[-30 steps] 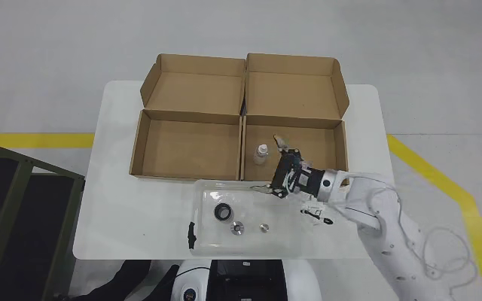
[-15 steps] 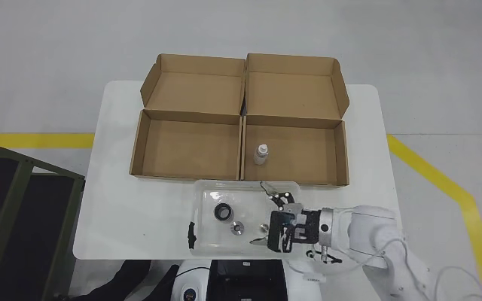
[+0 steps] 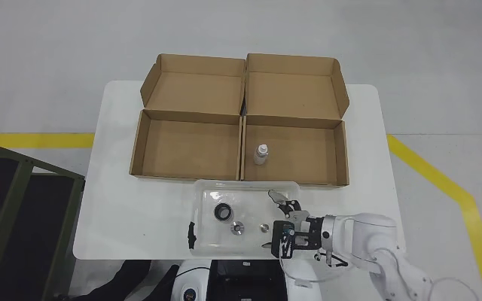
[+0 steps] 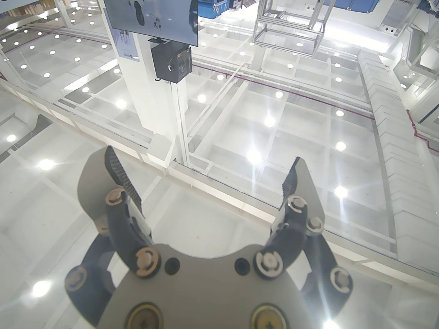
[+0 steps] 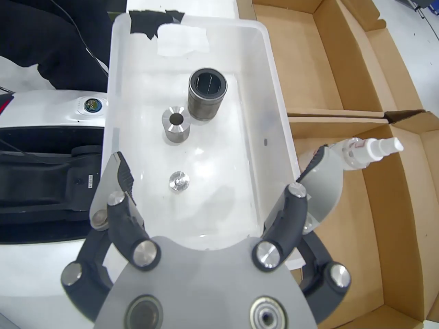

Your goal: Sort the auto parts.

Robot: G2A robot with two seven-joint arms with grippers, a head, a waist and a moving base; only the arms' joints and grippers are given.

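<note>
The right gripper [image 5: 219, 155] hovered wide open and empty over the clear tray [image 5: 274, 80], at 6 o'clock on the table in the top view. Three parts waited there: a small silver disc [image 5: 178, 181], a grey bushing [image 5: 176, 124] at its 9 o'clock, and a black bearing [image 5: 206, 93] at about 10 o'clock. A spray bottle [image 3: 260, 154] lay in the right box [image 3: 316, 154], at 12 o'clock. I judge a new pick was beginning, probably the disc; being low and flat, it needs careful centring and a deep descent. The left gripper [image 4: 205, 179] was open, holding nothing.
</note>
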